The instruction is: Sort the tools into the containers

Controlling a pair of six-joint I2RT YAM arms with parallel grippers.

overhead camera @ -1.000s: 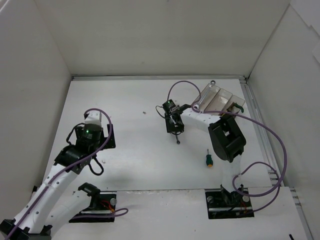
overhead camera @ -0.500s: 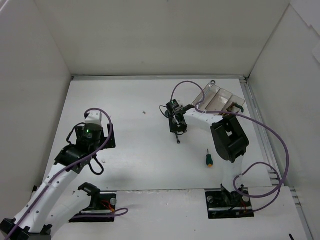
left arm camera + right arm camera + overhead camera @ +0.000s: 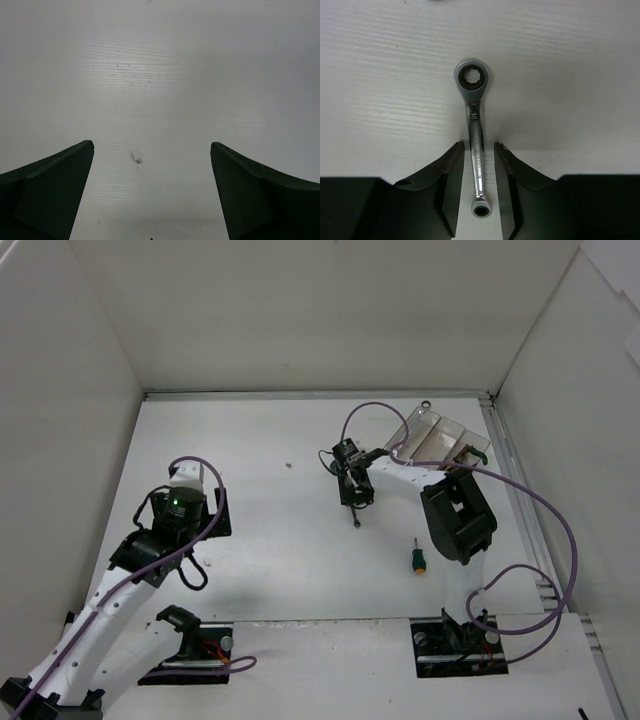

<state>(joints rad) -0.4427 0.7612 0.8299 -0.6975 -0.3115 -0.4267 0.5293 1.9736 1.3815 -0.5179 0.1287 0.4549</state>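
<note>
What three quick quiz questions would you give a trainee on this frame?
1. True or false: the left end effector is holding a tool.
2. Which tool does the right end effector straddle? A) yellow-handled pliers B) silver wrench C) green-handled screwdriver
3. Short answer: what number is stamped on that tool's shaft?

Key: 1. False. It is open over bare table. 2. B. 3. 10.

Screwdriver and bins beside right arm
</note>
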